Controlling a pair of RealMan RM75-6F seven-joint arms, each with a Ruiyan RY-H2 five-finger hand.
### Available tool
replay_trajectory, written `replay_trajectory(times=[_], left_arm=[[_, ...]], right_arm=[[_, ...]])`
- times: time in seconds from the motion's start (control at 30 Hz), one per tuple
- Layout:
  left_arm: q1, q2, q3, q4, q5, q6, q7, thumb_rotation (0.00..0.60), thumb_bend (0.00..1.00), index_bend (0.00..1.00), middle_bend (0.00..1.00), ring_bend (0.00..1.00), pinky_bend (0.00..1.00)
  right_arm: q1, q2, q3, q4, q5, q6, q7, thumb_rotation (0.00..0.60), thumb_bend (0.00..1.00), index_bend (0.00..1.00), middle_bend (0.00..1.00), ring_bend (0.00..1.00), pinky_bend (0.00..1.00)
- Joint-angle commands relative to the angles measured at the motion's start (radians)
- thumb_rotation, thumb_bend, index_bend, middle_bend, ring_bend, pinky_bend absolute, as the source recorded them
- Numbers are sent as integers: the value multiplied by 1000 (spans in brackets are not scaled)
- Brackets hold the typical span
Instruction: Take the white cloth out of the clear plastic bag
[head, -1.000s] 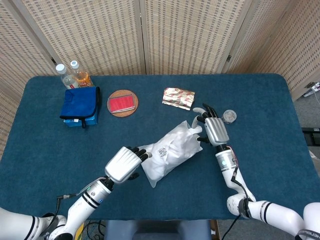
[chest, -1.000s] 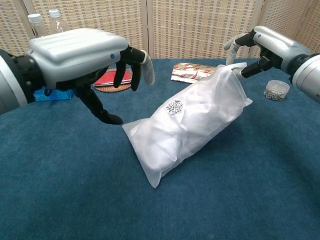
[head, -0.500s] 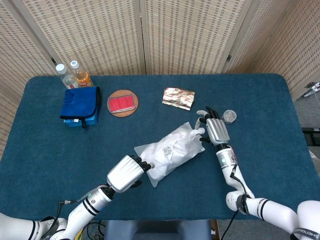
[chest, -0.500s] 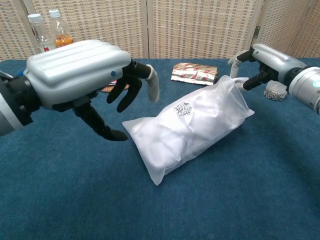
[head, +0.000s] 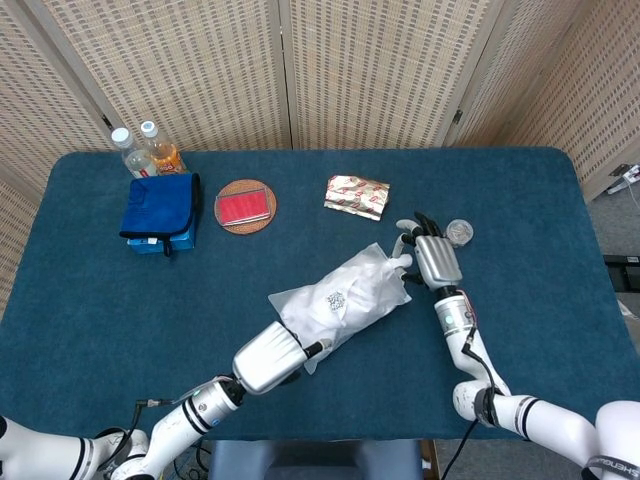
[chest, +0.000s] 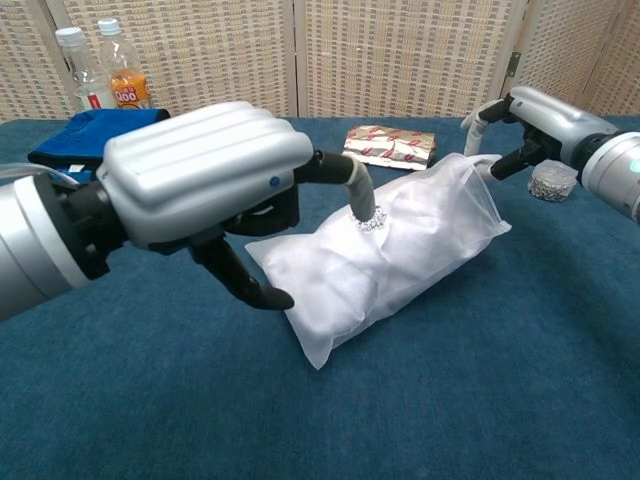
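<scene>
The clear plastic bag (head: 342, 300) (chest: 410, 250) lies slantwise on the blue table with the white cloth (chest: 340, 275) bunched inside; a small printed label (chest: 371, 220) sits on its top. My right hand (head: 432, 260) (chest: 535, 112) is at the bag's far end, and its fingertips (chest: 478, 118) pinch the cloth's end sticking out of the mouth there. At the bag's near, closed end is my left hand (head: 268, 362) (chest: 205, 180), fingers apart. One finger reaches over to the label, and the thumb lies beside the bag's near edge. It grips nothing that I can see.
A foil packet (head: 357, 195) lies behind the bag. A small round jar (head: 459, 232) stands just right of my right hand. At the back left are a round coaster with a red card (head: 245, 206), a blue cloth on a box (head: 160, 208) and two bottles (head: 145, 150).
My left hand has moved right and back toward me, onto the bag's near end. The bag's far end has been lowered and now lies flatter. My right hand has hardly moved.
</scene>
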Motion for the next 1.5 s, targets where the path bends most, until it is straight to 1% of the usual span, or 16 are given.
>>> replay_trajectory(times=[0.03, 0.37, 0.6, 0.97, 1.5], left_arm=[[0, -35, -7, 44, 34, -4, -19, 600, 19, 339, 998, 934, 1000], [2, -125, -22, 144, 48, -47, -42, 600, 0, 365, 1000, 966, 1000], [9, -161, -33, 198, 45, -61, -57, 600, 0, 374, 1000, 966, 1000], [32, -216, -25, 304, 73, -43, -109, 600, 1, 407, 1000, 971, 1000], [40, -251, -30, 364, 76, -70, -132, 600, 0, 408, 1000, 972, 1000]], right_arm=[[-1, 3, 0, -2, 1, 1, 1, 600, 541, 873, 216, 0, 91], [-9, 13, -4, -14, 1, 7, 6, 600, 540, 872, 216, 0, 91], [-10, 13, -9, -13, 1, 4, 7, 600, 541, 873, 216, 0, 90], [-11, 16, -9, -18, -1, 6, 8, 600, 541, 873, 217, 0, 91], [-18, 20, -14, -23, -1, 11, 12, 600, 541, 873, 217, 0, 91]])
